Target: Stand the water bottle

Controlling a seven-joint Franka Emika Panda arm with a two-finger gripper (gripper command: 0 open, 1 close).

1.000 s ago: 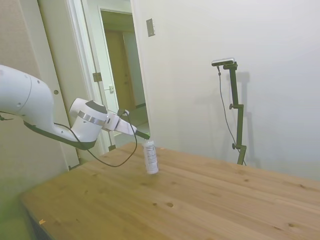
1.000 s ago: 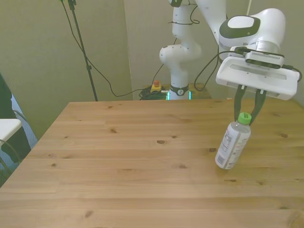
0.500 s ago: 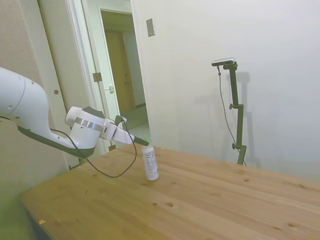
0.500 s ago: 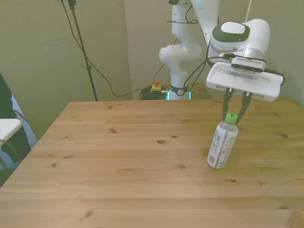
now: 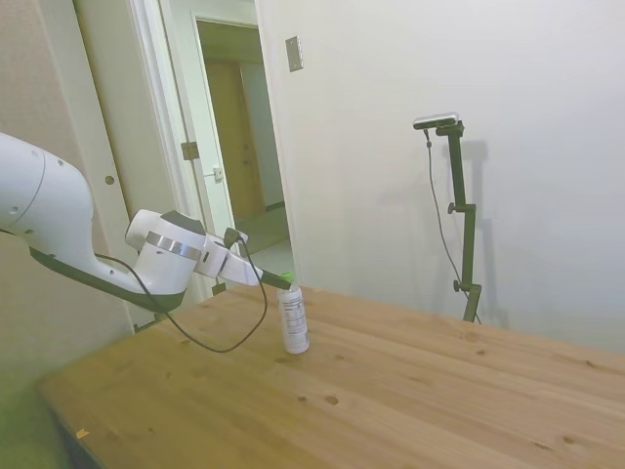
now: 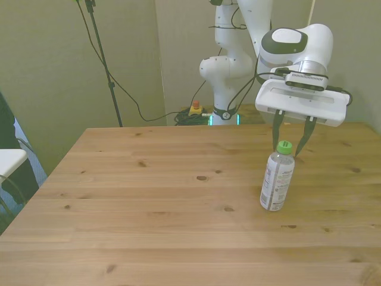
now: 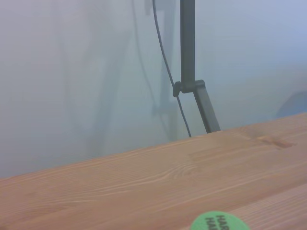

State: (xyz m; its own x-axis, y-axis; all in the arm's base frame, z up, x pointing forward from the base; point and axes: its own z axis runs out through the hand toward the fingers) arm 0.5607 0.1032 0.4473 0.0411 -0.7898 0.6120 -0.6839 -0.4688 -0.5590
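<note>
Wooden bench (image 6: 149,196) carries the water bottle (image 6: 277,182) nearly upright toward the front view's right, the gripper (image 6: 291,142) jaws spread apart astride its green cap, gripping nothing, apparently so it stands unaided.

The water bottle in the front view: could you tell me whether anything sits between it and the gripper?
Nothing visible does. The water bottle stands on the table with its green cap between the open fingers of the gripper, a gap showing on each side of the cap.
</note>
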